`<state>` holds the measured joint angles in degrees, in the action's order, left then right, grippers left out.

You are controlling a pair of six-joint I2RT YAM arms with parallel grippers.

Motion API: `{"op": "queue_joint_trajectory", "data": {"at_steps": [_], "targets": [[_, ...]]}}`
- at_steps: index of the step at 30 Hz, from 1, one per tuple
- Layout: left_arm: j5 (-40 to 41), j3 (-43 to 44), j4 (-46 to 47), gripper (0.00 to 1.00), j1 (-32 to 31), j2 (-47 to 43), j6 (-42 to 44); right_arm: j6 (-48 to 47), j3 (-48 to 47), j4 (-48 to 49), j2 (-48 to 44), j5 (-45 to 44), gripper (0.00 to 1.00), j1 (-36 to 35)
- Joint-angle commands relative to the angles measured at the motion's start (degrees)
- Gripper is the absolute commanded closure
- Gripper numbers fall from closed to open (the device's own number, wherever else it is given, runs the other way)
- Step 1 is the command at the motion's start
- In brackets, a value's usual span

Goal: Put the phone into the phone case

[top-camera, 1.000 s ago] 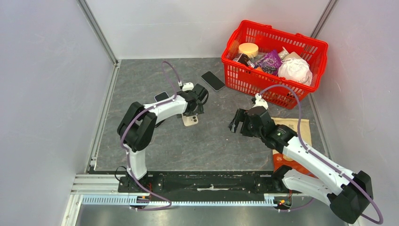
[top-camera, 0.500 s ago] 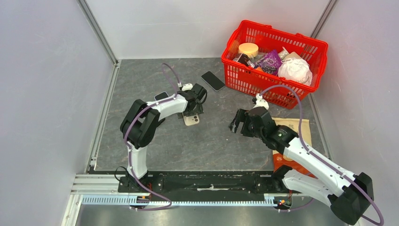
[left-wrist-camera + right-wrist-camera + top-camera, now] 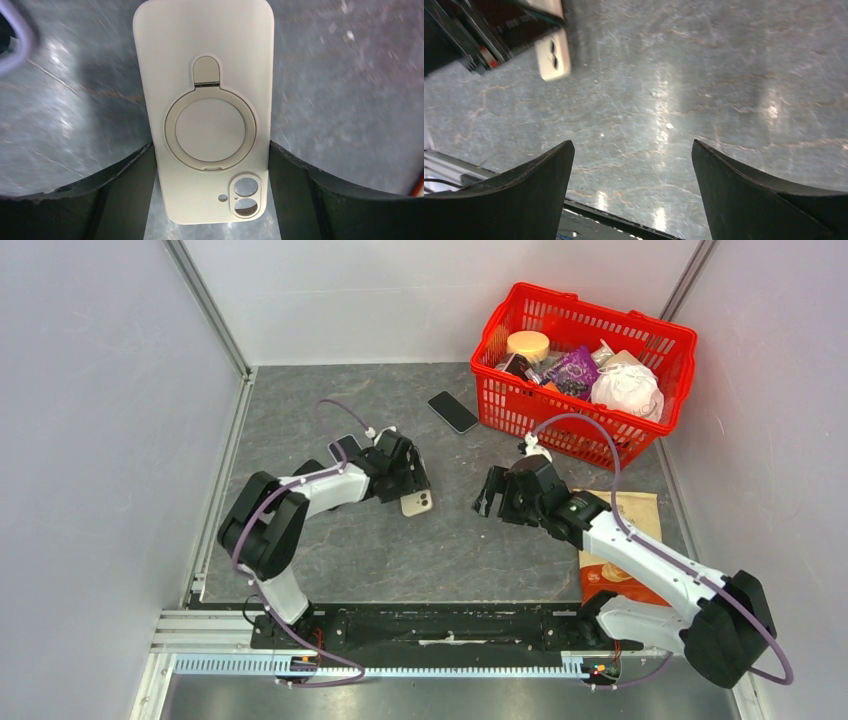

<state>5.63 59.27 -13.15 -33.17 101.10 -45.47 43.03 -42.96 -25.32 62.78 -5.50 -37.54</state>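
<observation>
The cream phone case (image 3: 207, 110) lies back up, ring stand and camera cutouts showing. It sits between the fingers of my left gripper (image 3: 211, 150), whose jaws press against both of its long edges. In the top view the phone case (image 3: 418, 503) pokes out from under the left gripper (image 3: 408, 486), left of centre. The phone (image 3: 453, 411), black and screen up, rests on the table farther back, near the red basket. My right gripper (image 3: 489, 494) hovers open over bare table to the right of the case, nothing between its fingers (image 3: 534, 185). The right wrist view catches the case (image 3: 554, 54) at its upper left.
A red basket (image 3: 520, 412) full of groceries stands at the back right. An orange packet (image 3: 628, 540) lies by the right arm. A dark flat phone-like object (image 3: 345, 445) sits behind the left arm. Walls close in on both sides.
My left arm has swung and dropped lower, its jaws closing onto the case, which has shifted slightly right and turned. The right gripper has moved a little left and lower.
</observation>
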Motion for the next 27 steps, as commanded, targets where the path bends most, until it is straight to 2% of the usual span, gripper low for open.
{"op": "queue_joint_trajectory", "data": {"at_steps": [1,7,12,17,22,27], "targets": [[-14.94,-8.33,5.86,0.48,-1.75,-4.31,-3.02,1.37,-4.63,6.34,3.89,5.27,0.06,1.2],[-21.82,-16.22,12.52,0.48,-3.2,-10.84,-4.27,3.61,-6.24,10.72,9.22,9.09,0.09,2.63],[-24.2,-20.05,15.87,0.48,-4.41,-14.9,-3.75,5.19,-7.86,15.1,15.64,12.45,0.13,2.84],[-26.66,-21.21,18.72,0.48,-4.8,-15.76,-3.5,7.24,-8.92,19.83,21.78,16.0,0.2,2.28],[-27.25,-20.88,19.45,0.48,-5.37,-15.82,-3.57,7.16,-10.94,19.89,25.78,14.68,0.24,0.23],[-27.75,-20.6,20.48,0.48,-5.75,-15.05,-4.01,7.98,-11.97,19.52,28.59,12.46,0.33,-1.59]]}}
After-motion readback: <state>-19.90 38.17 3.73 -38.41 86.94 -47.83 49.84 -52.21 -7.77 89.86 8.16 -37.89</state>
